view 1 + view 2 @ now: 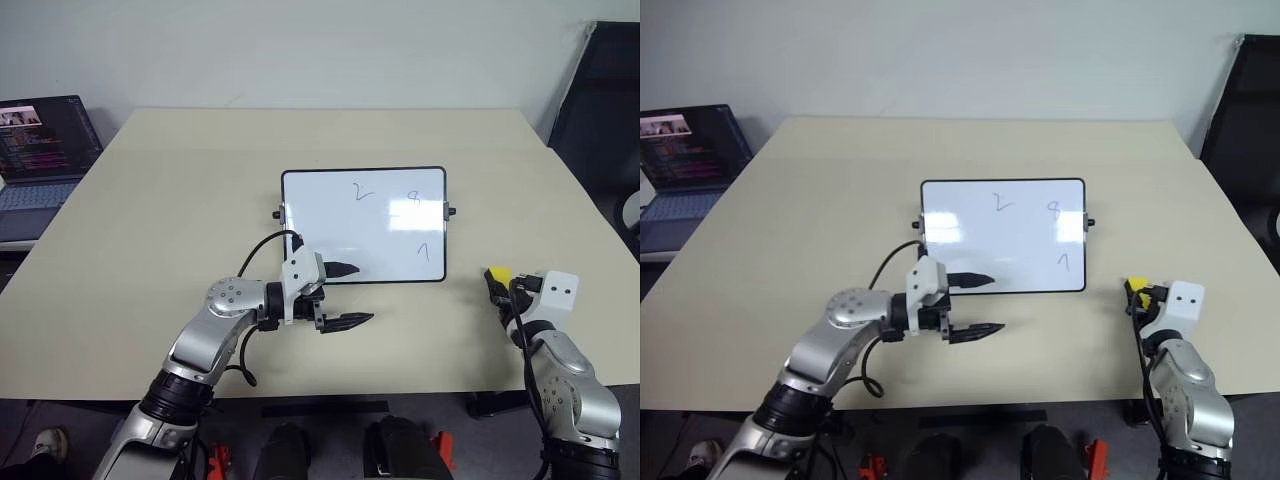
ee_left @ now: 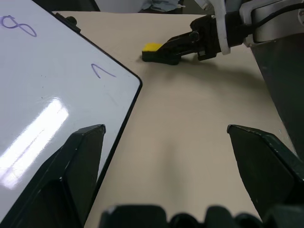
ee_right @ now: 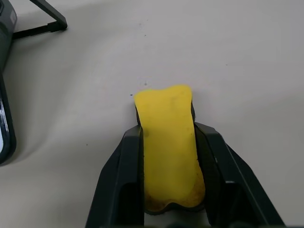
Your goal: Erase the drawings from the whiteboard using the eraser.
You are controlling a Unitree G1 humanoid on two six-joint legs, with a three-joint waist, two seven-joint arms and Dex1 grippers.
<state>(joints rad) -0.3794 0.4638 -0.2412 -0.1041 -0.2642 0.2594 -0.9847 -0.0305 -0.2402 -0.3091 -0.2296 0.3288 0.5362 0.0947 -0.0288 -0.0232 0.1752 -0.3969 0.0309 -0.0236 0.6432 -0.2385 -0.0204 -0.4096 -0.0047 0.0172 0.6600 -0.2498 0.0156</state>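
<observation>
The whiteboard [image 1: 364, 225] stands propped at a slant at the middle of the table, with the drawings on it: a "2" [image 1: 362, 191], a loop-shaped mark [image 1: 414, 201] and a "1" [image 1: 423, 251]. My left gripper [image 1: 348, 296] hovers open at the board's near edge, pointing right, one finger over the board and one over the table. To the right of the board, my right gripper [image 1: 496, 281] is shut on the eraser [image 3: 170, 142], a yellow block with a dark underside that rests on the table and is squeezed narrow between the fingers [image 3: 124, 180].
An open laptop [image 1: 40, 160] stands at the far left, beyond the table edge. A dark chair [image 1: 600, 100] is at the far right. Bare tabletop [image 1: 200, 180] lies all around the board.
</observation>
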